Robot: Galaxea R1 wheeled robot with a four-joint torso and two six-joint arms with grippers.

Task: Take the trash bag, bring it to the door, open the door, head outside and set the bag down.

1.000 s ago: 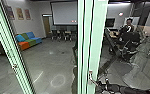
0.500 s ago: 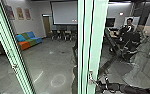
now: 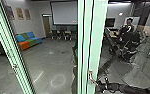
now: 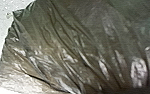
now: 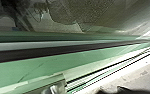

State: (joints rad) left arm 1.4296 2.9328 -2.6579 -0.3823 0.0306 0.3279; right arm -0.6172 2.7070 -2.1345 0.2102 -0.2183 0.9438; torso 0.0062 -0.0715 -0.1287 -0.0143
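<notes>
At the lower right of the head view, my right gripper (image 3: 101,85) is beside the metal handle (image 3: 91,77) on the pale green door frame (image 3: 97,37); contact between them cannot be made out. A green frame edge with a dark strip crosses the right wrist view, and a metal fitting (image 5: 53,89) sits low in it. Close to the camera in the left wrist view is the trash bag (image 4: 66,52), dark, thin and wrinkled, with folds drawn together towards the lower right.
Another green frame post (image 3: 13,57) leans at the left. Beyond are a colourful sofa (image 3: 28,41), chairs (image 3: 63,35) below a screen (image 3: 64,13), and a person (image 3: 128,26) behind glass at the right. Grey floor (image 3: 48,60) lies between the posts.
My right arm has stayed practically in place near the handle. The door frame and the room keep their places in the head view.
</notes>
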